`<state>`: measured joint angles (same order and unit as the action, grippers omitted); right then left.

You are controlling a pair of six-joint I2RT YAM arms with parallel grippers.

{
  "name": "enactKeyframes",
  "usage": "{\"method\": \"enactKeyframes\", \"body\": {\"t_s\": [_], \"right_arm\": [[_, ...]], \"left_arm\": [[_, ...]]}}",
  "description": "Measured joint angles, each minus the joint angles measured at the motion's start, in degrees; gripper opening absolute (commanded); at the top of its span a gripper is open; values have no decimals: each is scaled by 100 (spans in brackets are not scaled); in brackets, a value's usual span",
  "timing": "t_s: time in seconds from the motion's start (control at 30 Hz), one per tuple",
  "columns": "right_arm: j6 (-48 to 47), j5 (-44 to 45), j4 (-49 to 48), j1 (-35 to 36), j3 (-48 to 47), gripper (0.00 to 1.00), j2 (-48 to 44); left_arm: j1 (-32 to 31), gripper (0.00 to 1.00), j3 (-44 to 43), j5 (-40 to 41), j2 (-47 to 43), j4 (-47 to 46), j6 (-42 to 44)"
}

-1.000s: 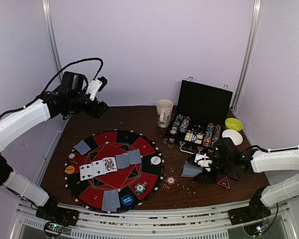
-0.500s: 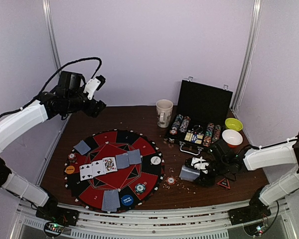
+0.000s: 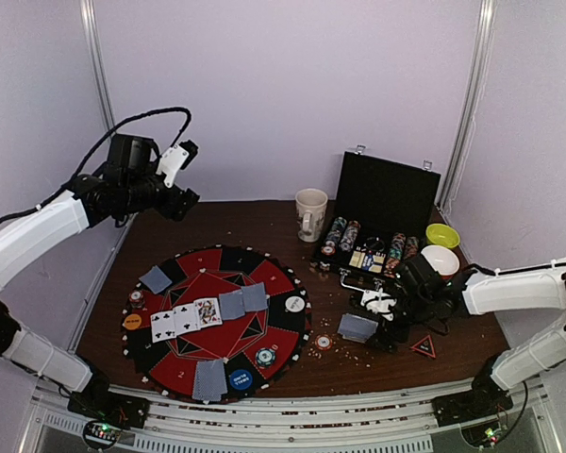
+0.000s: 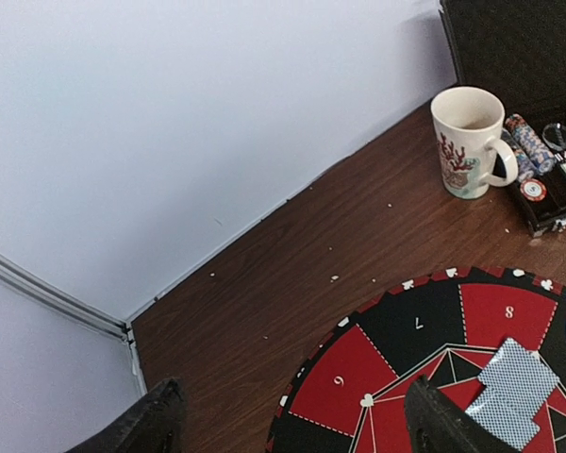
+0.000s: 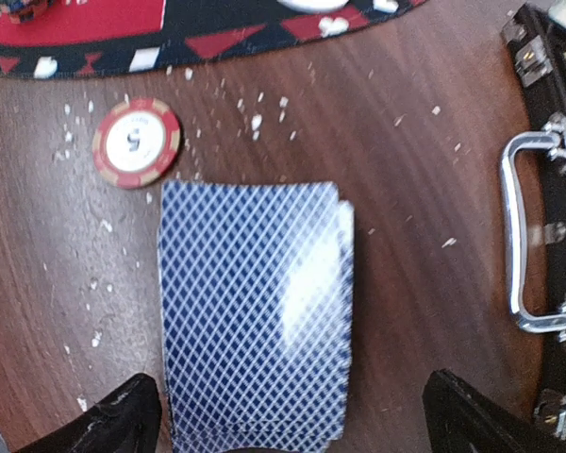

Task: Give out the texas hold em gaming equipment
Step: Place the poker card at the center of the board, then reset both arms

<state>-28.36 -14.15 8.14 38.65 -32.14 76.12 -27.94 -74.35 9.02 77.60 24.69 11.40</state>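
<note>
A stack of blue-backed playing cards (image 5: 255, 311) lies flat on the wood beside a red chip (image 5: 137, 142). My right gripper (image 5: 292, 425) stands open over it, one finger on each side and neither touching. From above, that right gripper (image 3: 372, 324) hangs by the deck (image 3: 357, 327), right of the round red-and-black mat (image 3: 217, 274). The mat holds face-up cards (image 3: 184, 319), face-down cards (image 3: 243, 302), a white button (image 3: 294, 304), a blue button (image 3: 240, 379) and an orange button (image 3: 132, 321). My left gripper (image 3: 187, 203) is raised over the table's back left, open and empty.
An open black case (image 3: 387, 193) with chip rows stands at the back right, and its handle (image 5: 524, 236) is close to the deck. A cream mug (image 3: 310, 214) stands left of the case. A yellow-green bowl (image 3: 442, 235) and a white-and-orange bowl (image 3: 441, 260) sit behind my right arm.
My right gripper has opened and let go of the deck, which now rests on the table. The left arm has barely moved.
</note>
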Motion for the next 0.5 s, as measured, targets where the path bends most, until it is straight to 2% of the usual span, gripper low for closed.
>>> {"method": "enactKeyframes", "body": {"t_s": [0.1, 0.27, 0.37, 0.5], "right_arm": [[39, -57, 203, 0, -380, 100, -306], [382, -586, -90, -57, -728, 100, -1596], [953, -986, -898, -389, -673, 100, -2430], [1963, -496, -2367, -1320, -376, 100, -2983]], "left_arm": [[76, 87, 87, 188, -81, -177, -109], [664, 98, 675, 525, -457, -774, -487], [1088, 98, 1526, 793, -960, -1530, -804], [1499, 98, 2769, 1333, -1561, -2710, -1150]]}}
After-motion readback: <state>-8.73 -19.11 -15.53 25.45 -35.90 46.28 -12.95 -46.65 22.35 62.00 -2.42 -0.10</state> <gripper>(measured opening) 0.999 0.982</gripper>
